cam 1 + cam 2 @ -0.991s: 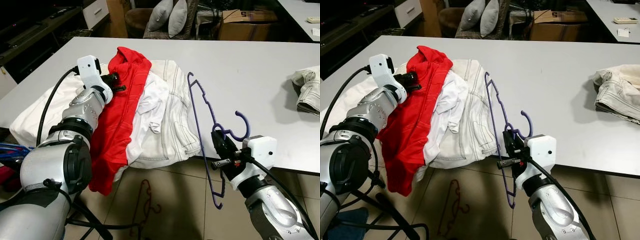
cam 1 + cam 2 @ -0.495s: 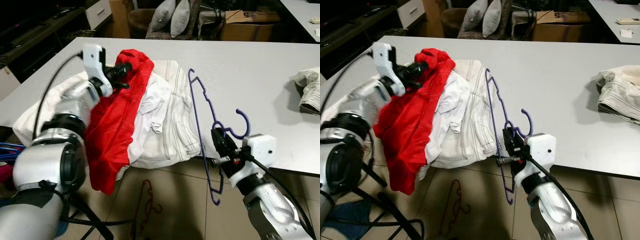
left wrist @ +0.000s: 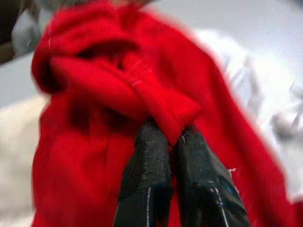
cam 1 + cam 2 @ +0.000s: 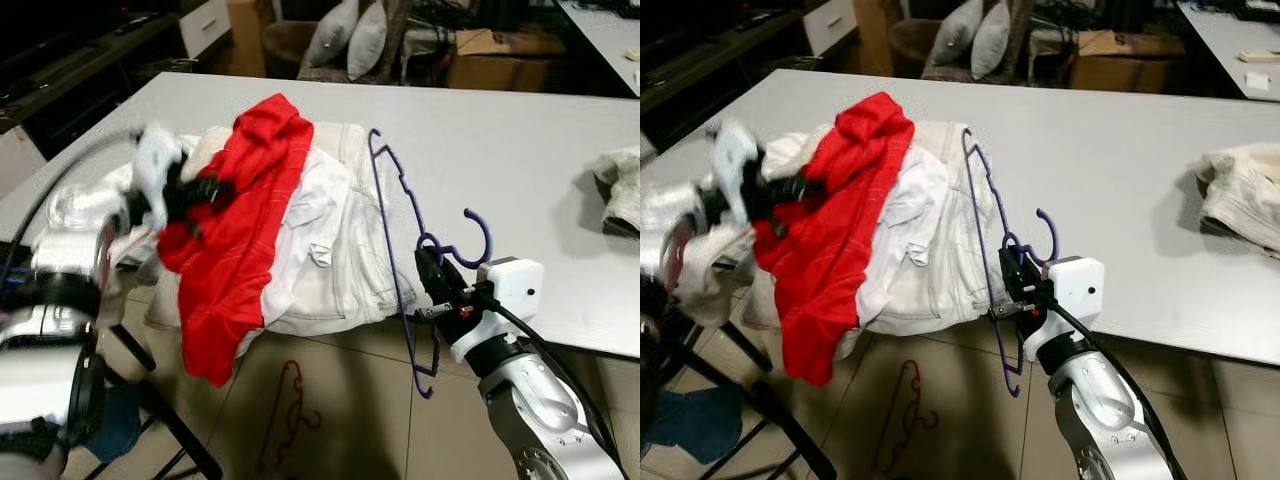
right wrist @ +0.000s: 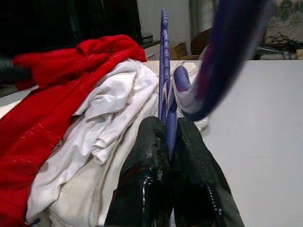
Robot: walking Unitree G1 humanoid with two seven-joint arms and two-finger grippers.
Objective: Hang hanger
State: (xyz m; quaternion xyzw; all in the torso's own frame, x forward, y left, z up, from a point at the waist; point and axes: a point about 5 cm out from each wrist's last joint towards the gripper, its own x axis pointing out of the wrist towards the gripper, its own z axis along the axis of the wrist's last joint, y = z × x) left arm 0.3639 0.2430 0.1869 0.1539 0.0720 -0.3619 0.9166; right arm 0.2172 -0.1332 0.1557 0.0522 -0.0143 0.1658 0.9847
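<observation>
Since the earlier frame, left hand (image 3: pixel 163 142) has pulled back toward the surface (image 4: pixel 520 150) edge, dragging the red garment (image 4: pixel 235 215) with it; fingers pinched together on a fold of that cloth, arm blurred. Right hand (image 5: pixel 165 137) sits at the near edge, fingers clamped on the purple hanger (image 4: pixel 400 215) just below its hook. Hanger frame is held up in the air in front of the white clothes (image 4: pixel 330 230), its lower end hanging past the edge.
</observation>
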